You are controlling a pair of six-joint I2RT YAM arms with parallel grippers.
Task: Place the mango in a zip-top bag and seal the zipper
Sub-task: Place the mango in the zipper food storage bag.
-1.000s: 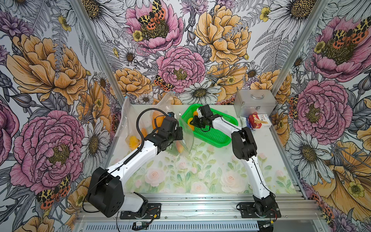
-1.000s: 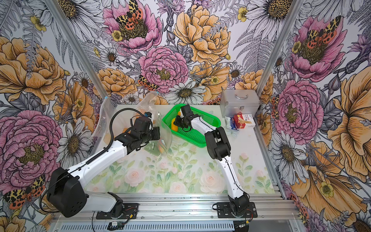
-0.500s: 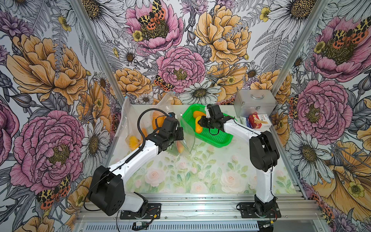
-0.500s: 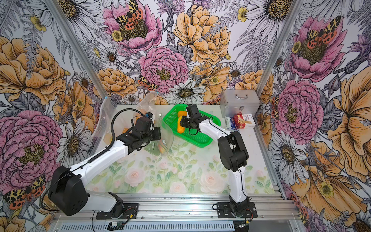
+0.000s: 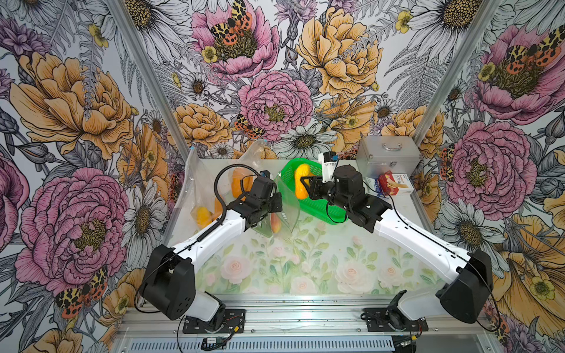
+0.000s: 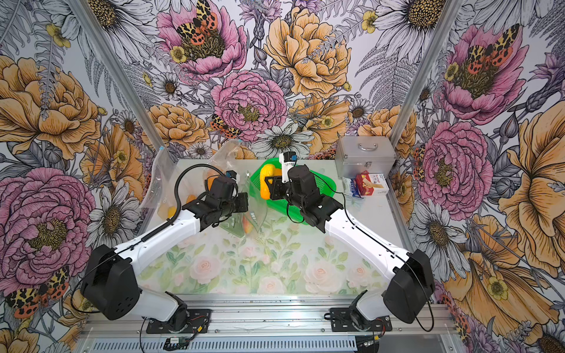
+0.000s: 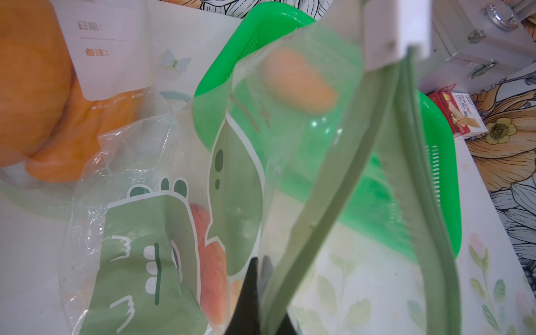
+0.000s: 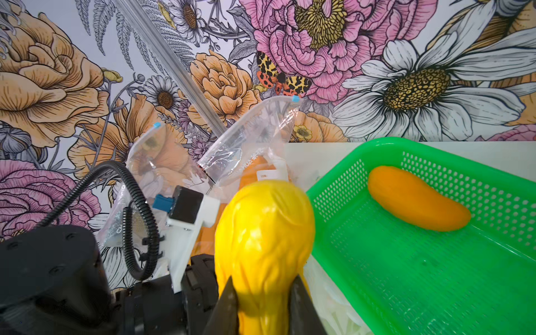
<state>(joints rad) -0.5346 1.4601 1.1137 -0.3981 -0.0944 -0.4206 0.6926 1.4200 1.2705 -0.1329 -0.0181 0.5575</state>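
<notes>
On the table are one green basket [image 5: 333, 214], one metal case [image 5: 388, 156], two small boxes [image 5: 396, 183] and three bags: two clear bags [image 8: 162, 156] holding orange fruit, and a green bag [image 7: 232, 174] with a red mango [image 7: 214, 261] inside, its rim pinched in the closed left gripper [image 7: 255, 278]. The right gripper [image 8: 262, 290] clamps the narrow end of the mango [image 8: 264, 226], held over the basket's edge just beside the green bag, while one orange mango [image 8: 417, 203] lies in the basket. The held mango is bright yellow, glossy and oval, its skin ridged with wrinkles.
</notes>
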